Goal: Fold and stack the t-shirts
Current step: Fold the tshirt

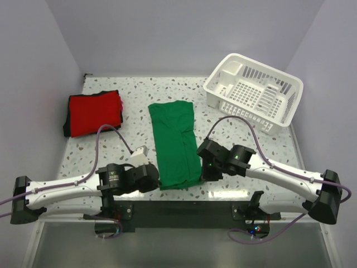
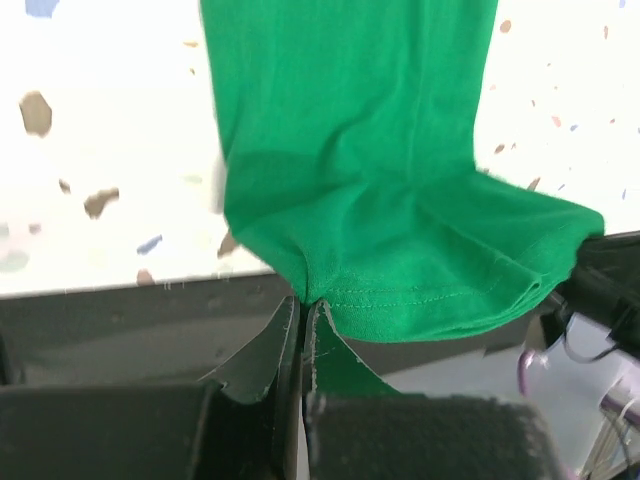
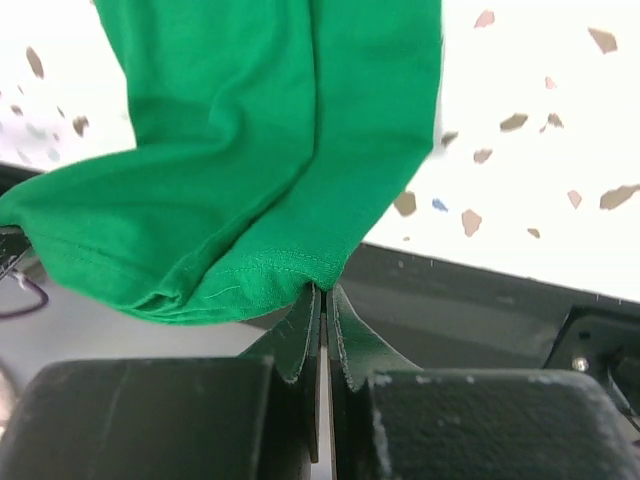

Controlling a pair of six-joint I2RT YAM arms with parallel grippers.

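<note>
The green t-shirt (image 1: 174, 139) lies as a long folded strip down the middle of the table, its near hem raised off the front edge. My left gripper (image 1: 158, 177) is shut on the hem's left corner, where the green cloth (image 2: 380, 200) runs into the pinched tips (image 2: 303, 303). My right gripper (image 1: 202, 170) is shut on the right corner, the same green t-shirt (image 3: 260, 160) meeting its tips (image 3: 325, 288). A folded red t-shirt (image 1: 93, 113) rests at the back left.
A white slatted basket (image 1: 254, 92) stands at the back right. The speckled tabletop (image 1: 268, 145) ends at a dark front rail (image 1: 184, 209) below the arms. Purple cables loop from both wrists. Walls close in the left, back and right.
</note>
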